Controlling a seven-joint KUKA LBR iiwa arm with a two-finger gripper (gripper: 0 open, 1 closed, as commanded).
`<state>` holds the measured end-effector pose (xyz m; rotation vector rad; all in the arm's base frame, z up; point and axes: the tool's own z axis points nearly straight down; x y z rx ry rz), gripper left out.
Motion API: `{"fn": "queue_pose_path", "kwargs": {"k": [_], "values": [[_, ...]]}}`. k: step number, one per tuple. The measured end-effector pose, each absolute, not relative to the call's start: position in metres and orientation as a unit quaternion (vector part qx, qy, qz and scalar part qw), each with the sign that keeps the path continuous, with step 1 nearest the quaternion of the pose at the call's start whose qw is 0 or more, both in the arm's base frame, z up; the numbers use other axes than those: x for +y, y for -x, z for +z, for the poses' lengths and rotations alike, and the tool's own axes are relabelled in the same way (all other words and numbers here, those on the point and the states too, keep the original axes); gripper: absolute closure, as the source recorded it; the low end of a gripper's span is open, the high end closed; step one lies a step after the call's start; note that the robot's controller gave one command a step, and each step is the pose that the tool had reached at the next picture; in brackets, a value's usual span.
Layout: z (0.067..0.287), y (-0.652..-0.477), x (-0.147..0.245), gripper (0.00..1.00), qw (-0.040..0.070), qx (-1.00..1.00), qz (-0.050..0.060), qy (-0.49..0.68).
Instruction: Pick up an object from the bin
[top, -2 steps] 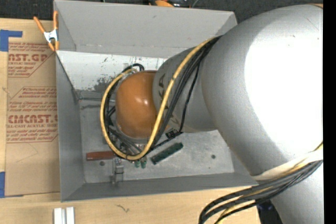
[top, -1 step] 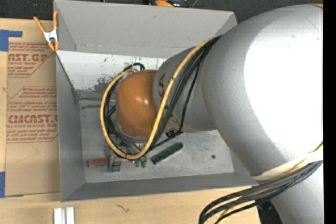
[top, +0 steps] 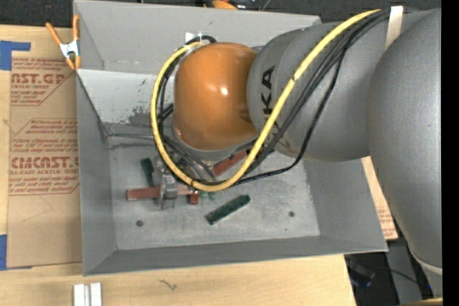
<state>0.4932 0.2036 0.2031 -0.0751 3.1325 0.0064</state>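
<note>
Nearest, the front wall of the grey bin [top: 215, 244], sloping down to a flat floor. On that floor, right of middle, a dark green stick [top: 228, 209], lying flat and slanted, apart from the rest.

A little farther in and to the left, the tool [top: 168, 193] — lowered to the floor at the right end of a flat reddish-brown bar [top: 140, 193], which lies lengthwise across the left-middle of the floor. Released or clenched: cannot tell, the working end being lost in shadow under the wrist. Contact with the bar likewise unclear. Just right of the tool, a small red piece [top: 193, 198].

Beyond the bar, a short dark green piece [top: 147, 168], near the left wall. Under the wrist's right side, something reddish [top: 226, 163], half hidden.

Over all this, the orange cover [top: 211, 93], round and glossy, looped by a yellow cable [top: 294, 82] and black ones. Farther right, the thick grey arm [top: 344, 97] — dark letters "KA" [top: 267, 86] readable just beside the cover.
</note>
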Motion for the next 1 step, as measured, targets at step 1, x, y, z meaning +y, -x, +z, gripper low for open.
{"fn": "queue_pose_path", "kwargs": {"k": [1], "values": [[0.2360, -0.5091, 0.2046, 1.00, 0.003, 0.999, 0.001, 0.053]]}}
